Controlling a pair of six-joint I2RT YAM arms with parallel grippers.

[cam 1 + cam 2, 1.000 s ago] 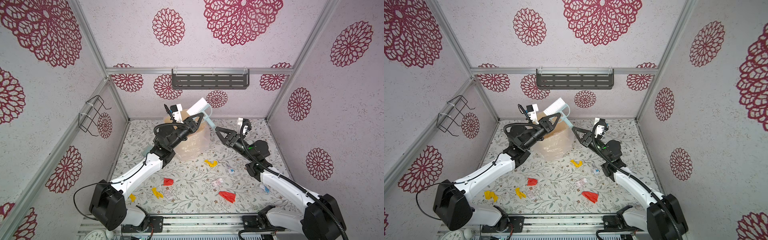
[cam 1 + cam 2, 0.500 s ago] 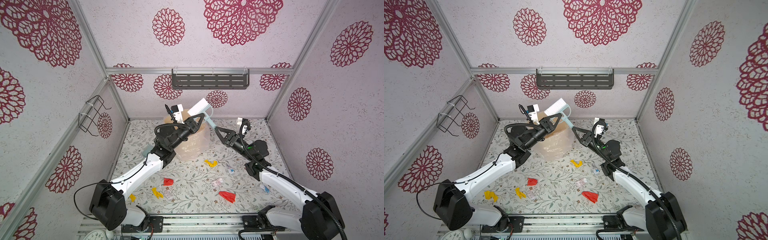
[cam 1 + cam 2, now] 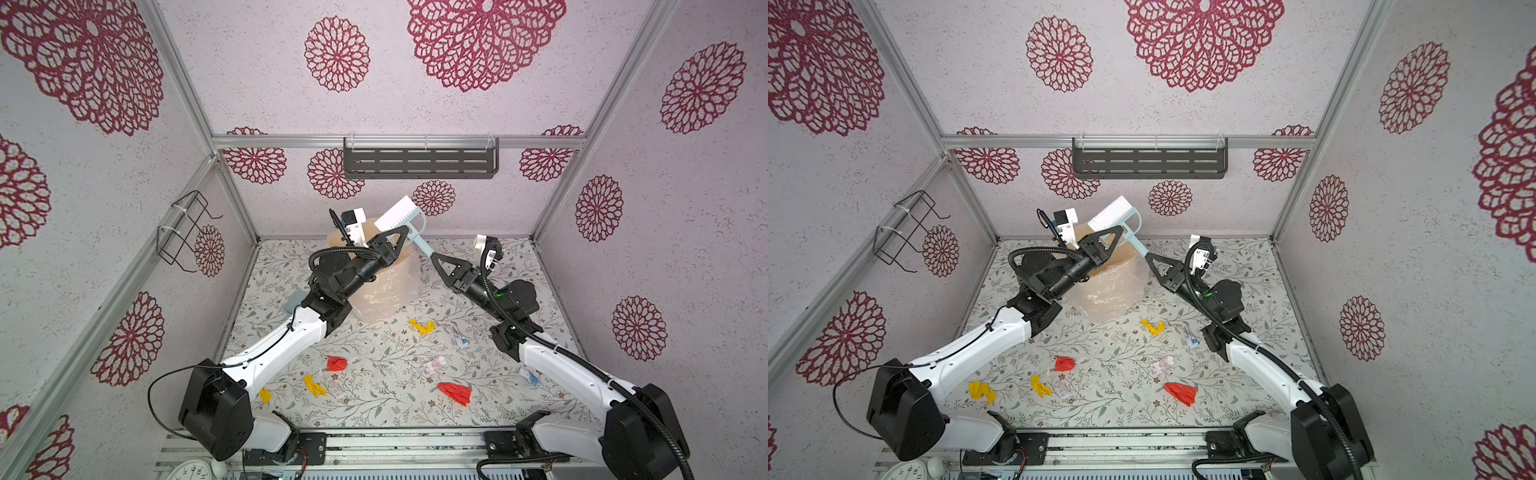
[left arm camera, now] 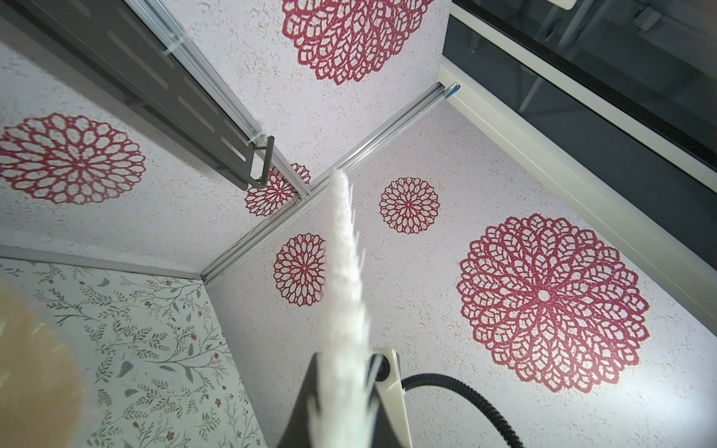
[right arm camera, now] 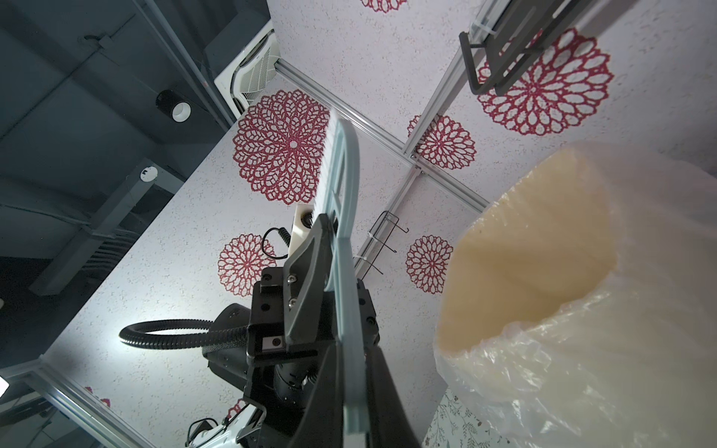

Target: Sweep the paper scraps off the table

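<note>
A small pale brush (image 3: 397, 213) (image 3: 1114, 215) is held high over the back of the table (image 3: 374, 411). My left gripper (image 3: 400, 237) (image 3: 1116, 237) is shut on it just below the white bristles (image 4: 345, 279). My right gripper (image 3: 433, 257) (image 3: 1148, 257) is shut on the pale blue handle (image 5: 351, 360). Several paper scraps lie on the table below: three yellow ones (image 3: 422, 326), a red one (image 3: 336, 363), another red one (image 3: 456, 392), and white ones with blue marks (image 3: 460, 337).
A tan bin lined with clear plastic (image 3: 386, 286) (image 5: 543, 279) stands under the brush. A pale blue-grey dustpan (image 3: 293, 300) peeks out behind my left arm. A dark shelf (image 3: 419, 163) hangs on the back wall, a wire rack (image 3: 187, 232) on the left wall.
My right gripper has closed on the brush handle. Both arms and the brush have hardly moved.
</note>
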